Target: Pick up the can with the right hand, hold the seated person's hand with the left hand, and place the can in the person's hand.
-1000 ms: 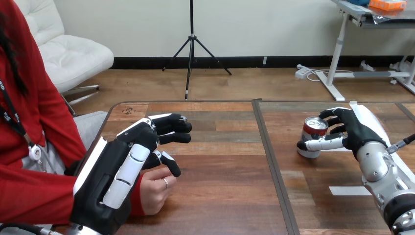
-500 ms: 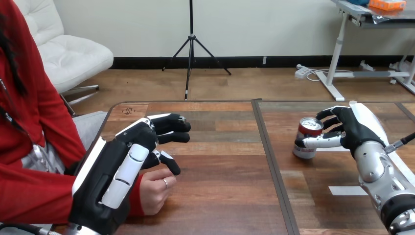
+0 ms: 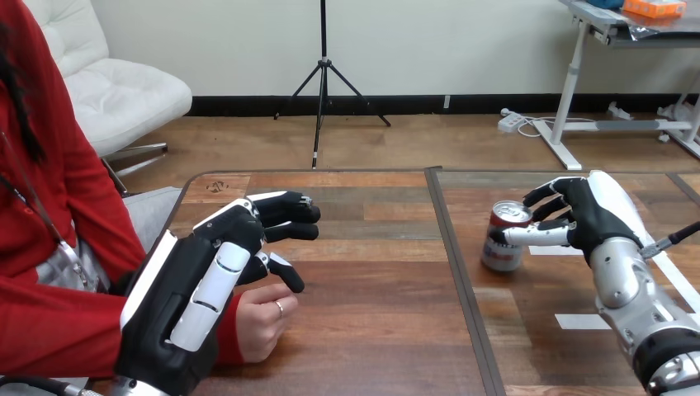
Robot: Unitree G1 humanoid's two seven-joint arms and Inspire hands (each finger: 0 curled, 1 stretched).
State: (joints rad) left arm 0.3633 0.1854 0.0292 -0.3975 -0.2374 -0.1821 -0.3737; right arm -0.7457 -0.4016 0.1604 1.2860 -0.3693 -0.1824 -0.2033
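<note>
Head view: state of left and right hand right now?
Left hand: lies over the person's hand; whether it grips cannot be told.
Right hand: closed on the can.

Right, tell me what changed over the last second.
The right hand, its fingers and thumb round the can throughout, carried it leftward across the table, toward the person's side. Nothing was let go. The left hand stayed over the person's hand; neither shifted.
</note>
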